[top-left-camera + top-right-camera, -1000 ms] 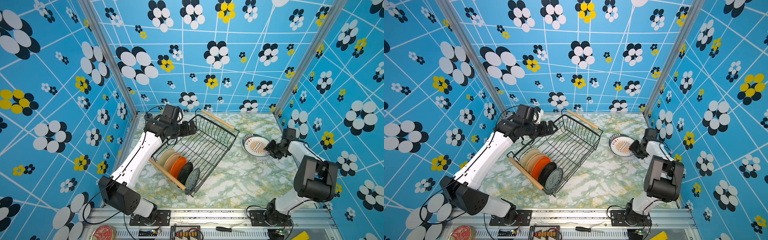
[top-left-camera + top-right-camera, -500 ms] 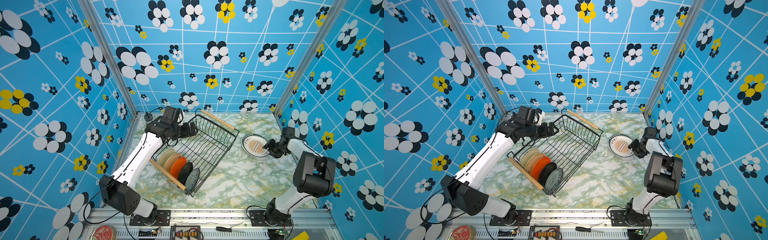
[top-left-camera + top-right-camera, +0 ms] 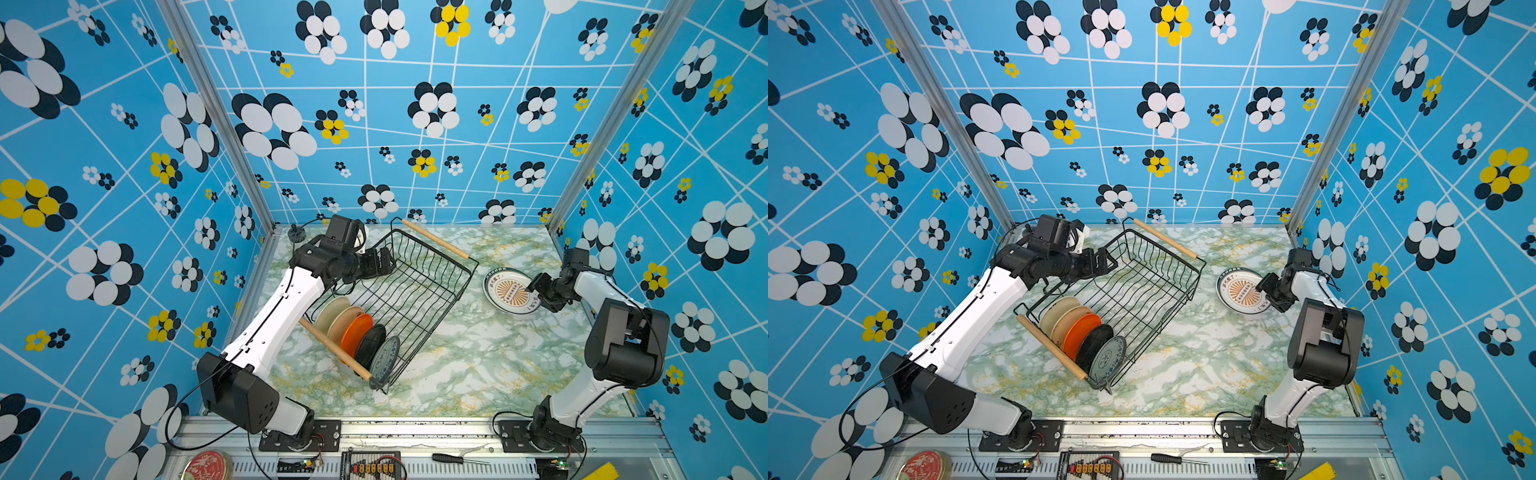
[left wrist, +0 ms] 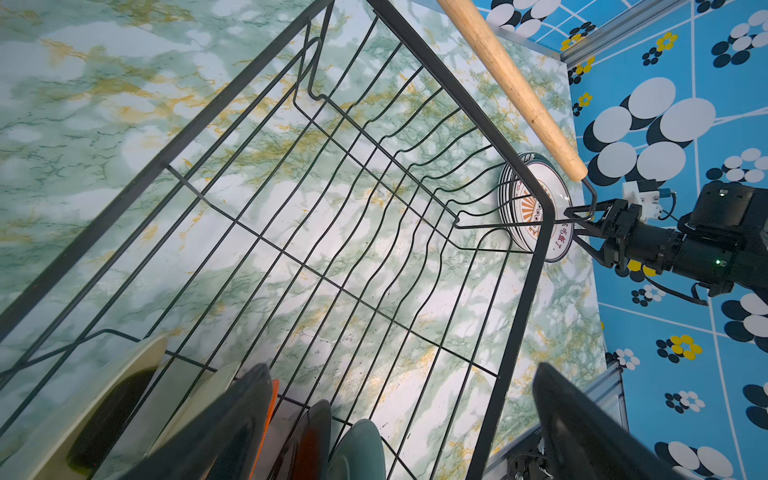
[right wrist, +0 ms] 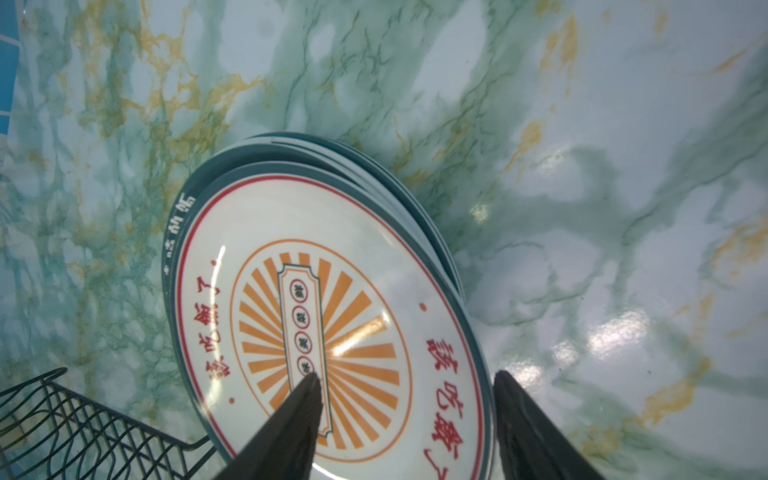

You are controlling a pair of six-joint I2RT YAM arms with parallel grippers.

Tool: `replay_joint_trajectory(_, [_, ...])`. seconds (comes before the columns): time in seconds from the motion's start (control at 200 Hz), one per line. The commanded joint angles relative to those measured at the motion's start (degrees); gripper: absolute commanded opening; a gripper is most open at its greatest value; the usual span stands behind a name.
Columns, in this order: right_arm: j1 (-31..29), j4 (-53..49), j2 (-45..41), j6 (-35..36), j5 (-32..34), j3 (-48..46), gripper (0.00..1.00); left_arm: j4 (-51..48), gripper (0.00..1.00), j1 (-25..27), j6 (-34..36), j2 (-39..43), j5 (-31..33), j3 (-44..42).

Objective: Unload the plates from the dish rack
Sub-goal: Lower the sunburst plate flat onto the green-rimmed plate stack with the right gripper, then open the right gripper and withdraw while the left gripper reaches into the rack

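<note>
The black wire dish rack point(image 3: 434, 240) point(image 3: 1165, 239) lies skewed on the marble table. Several small plates stand on edge at its near end: cream point(image 3: 332, 311), tan, orange point(image 3: 357, 334) point(image 3: 1081, 332), black and blue-grey point(image 3: 384, 357). A stack of white plates point(image 3: 509, 291) point(image 3: 1241, 291) point(image 5: 324, 324) with dark rims lies flat on the table to the rack's right. My right gripper point(image 3: 535, 293) point(image 3: 1264, 293) point(image 5: 405, 378) is open and straddles the top plate's rim. My left gripper point(image 3: 384, 259) point(image 3: 1106, 259) point(image 4: 401, 368) hovers open over the rack's far left side, holding nothing.
Blue flowered walls close in the table point(image 3: 478, 353) on three sides. On the front rail lie a red round tin point(image 3: 208, 465), a screwdriver point(image 3: 453, 458) and a yellow object point(image 3: 598, 471). The rack's far half holds no plates.
My right gripper's jaws have spread apart around the top white plate, which now lies on the stack. The left gripper has barely moved and stays open.
</note>
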State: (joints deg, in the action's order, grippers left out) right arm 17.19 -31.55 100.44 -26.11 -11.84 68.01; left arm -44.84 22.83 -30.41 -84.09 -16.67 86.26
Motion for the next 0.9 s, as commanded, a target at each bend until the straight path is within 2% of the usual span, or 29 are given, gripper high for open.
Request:
replay_joint_trajectory(0.0, [-0.8,-3.06,1.2,0.53,1.55,1.88,0.67,-0.6,0.99,-0.58,0.24,1.61,0.41,-1.03])
replay_joint_trajectory(0.23, [-1.98,-5.18,2.86,1.12,3.1,4.65,0.68,-1.1,0.99,-0.67,1.39,1.9,0.35,-1.24])
replay_joint_trajectory(0.54, [-3.19,-6.1,5.15,1.34,3.83,6.21,0.69,-5.21,0.99,-0.68,4.77,3.45,3.35,-0.22])
replay_joint_trajectory(0.615, [-3.88,-7.49,5.16,1.99,6.82,7.03,0.7,-7.06,0.99,-0.68,5.56,3.59,4.35,0.47])
replay_joint_trajectory(0.755, [-4.45,-8.81,4.02,2.62,9.86,7.89,0.76,-12.85,0.99,-0.46,6.85,3.31,6.7,2.34])
replay_joint_trajectory(0.78, [-4.45,-9.08,3.85,2.65,10.13,8.08,0.8,-14.08,0.99,-0.22,7.01,3.32,7.26,2.54])
replay_joint_trajectory(0.815, [-4.45,-9.23,3.56,2.84,10.42,8.16,0.82,-15.37,0.99,0.08,7.31,3.41,8.14,2.64])
replay_joint_trajectory(0.835, [-4.45,-9.25,3.31,2.94,10.56,8.19,0.88,-16.09,0.99,0.23,7.46,3.53,8.62,2.69])
replay_joint_trajectory(0.895, [-4.45,-9.17,2.79,3.24,10.68,8.11,0.9,-17.98,0.99,1.08,7.7,4.12,10.26,2.61])
